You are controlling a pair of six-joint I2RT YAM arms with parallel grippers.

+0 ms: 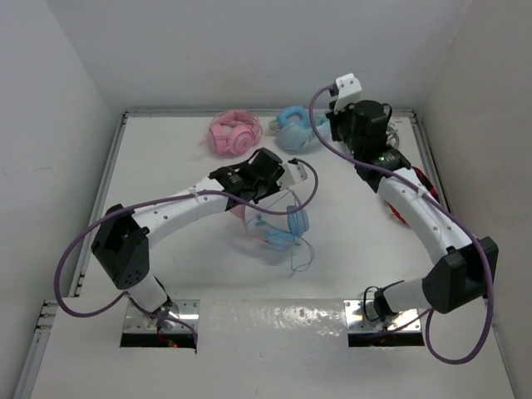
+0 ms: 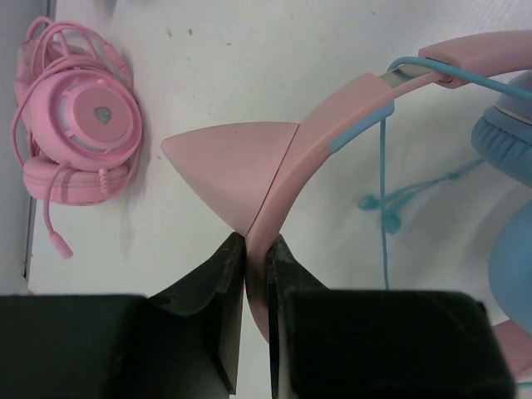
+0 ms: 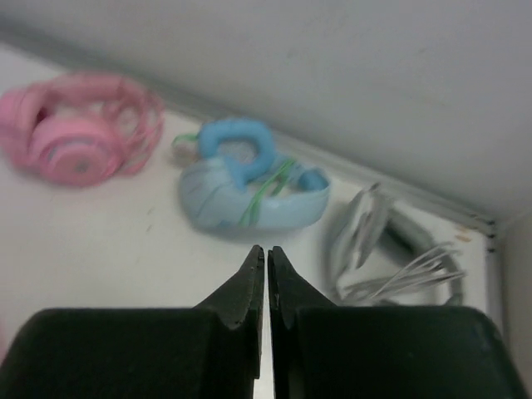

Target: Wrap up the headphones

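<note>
1. The headphones (image 1: 278,223) are mid-bench, with the pink headband (image 2: 332,133) clamped in the left end effector (image 2: 253,243) just beside a cat ear (image 2: 229,162).
2. The ear cups (image 1: 298,220) lie on the near side of that end effector, and the thin cable (image 1: 301,256) trails loose toward the near edge.
3. The right end effector (image 3: 266,249), fingers together on nothing, hovers by the far right corner, well apart from the headphones.
4. To gather the cable, the right arm would likely have to come toward the near edge and leftward.

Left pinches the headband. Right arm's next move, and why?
Probably bring the right gripper over to the loose light blue cable: the left gripper pins the pink headband, the cable is looped over it with the rest loose, and the right is shut, empty, far back.
</note>
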